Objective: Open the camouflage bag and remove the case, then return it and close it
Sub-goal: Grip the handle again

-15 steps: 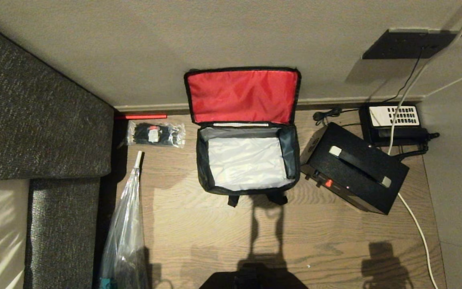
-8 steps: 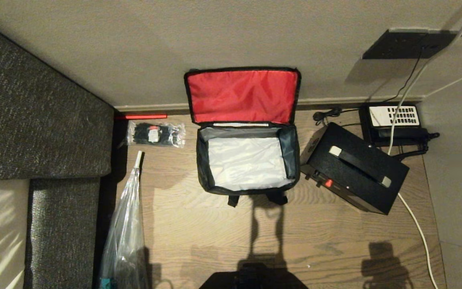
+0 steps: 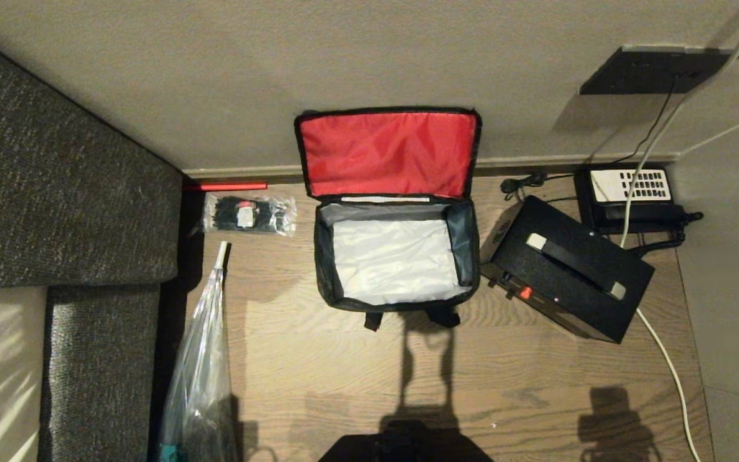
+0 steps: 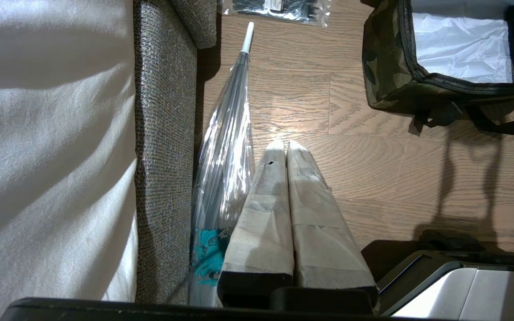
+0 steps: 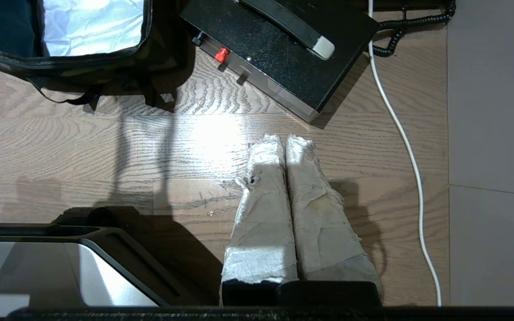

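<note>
The camouflage bag [image 3: 395, 256] stands open on the wooden floor [image 3: 344, 372] against the far wall, its red-lined lid [image 3: 387, 154] tipped back and leaning on the wall. Its silver-grey interior [image 3: 395, 260] holds nothing that I can see. The black strap handles [image 3: 408, 317] hang over the bag's near side onto the floor.

The case [image 3: 568, 276] lies flat on the floor just beside the bag, on my right, turned at an angle, with a small red detail on its near side edge. Behind it, in the far right corner of the floor, sits a black telephone [image 3: 629, 192] with a white key panel, and a white cable [image 3: 664, 359] runs along the floor's right edge.

On my left, a small clear packet [image 3: 251, 215] of black items lies near the far wall, and a folded clear umbrella [image 3: 199, 372] lies along the grey sofa [image 3: 68, 192].

My left gripper [image 4: 283, 147] hangs over the floor near the umbrella, its taped fingers pressed together on nothing. My right gripper [image 5: 283, 142] hangs over bare floor on the near side of the case, likewise closed and empty.
</note>
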Robot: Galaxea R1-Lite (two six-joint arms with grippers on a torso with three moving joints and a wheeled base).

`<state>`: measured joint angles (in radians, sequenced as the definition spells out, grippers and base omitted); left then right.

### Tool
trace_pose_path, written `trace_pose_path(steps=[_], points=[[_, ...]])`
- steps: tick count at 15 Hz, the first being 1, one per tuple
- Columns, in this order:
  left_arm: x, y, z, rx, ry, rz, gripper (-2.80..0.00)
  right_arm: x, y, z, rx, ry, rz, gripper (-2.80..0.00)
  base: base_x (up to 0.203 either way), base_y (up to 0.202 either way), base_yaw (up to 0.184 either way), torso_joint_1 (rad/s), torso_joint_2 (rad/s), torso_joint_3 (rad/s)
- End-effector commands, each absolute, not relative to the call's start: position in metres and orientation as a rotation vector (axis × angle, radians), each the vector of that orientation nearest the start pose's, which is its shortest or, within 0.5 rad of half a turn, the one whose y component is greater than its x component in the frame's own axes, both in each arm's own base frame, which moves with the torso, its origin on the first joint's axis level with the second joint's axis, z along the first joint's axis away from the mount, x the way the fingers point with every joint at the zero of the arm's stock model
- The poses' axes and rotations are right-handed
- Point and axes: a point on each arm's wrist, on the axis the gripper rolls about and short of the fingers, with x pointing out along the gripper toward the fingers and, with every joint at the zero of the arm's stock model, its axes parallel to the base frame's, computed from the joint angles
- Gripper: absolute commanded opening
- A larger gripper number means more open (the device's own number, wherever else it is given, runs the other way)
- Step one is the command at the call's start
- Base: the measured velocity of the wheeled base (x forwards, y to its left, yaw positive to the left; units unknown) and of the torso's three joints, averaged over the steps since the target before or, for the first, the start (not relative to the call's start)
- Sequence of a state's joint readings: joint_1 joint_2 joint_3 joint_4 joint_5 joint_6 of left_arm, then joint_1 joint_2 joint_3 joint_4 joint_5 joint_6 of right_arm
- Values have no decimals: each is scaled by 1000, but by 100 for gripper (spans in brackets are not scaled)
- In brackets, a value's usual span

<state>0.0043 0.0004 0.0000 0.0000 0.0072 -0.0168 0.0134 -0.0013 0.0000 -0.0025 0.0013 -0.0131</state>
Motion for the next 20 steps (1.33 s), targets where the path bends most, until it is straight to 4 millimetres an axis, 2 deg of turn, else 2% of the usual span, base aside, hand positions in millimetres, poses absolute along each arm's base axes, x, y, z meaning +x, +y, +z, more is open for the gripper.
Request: trace_pose_path(steps=[1,20], points=[[-23,0,75,-17,1,12,-280,-23,0,76,-14,-6,15,-280,0,0,0,0,0,0],[-23,0,75,-17,1,12,-280,-23,0,76,-14,-6,15,-280,0,0,0,0,0,0]])
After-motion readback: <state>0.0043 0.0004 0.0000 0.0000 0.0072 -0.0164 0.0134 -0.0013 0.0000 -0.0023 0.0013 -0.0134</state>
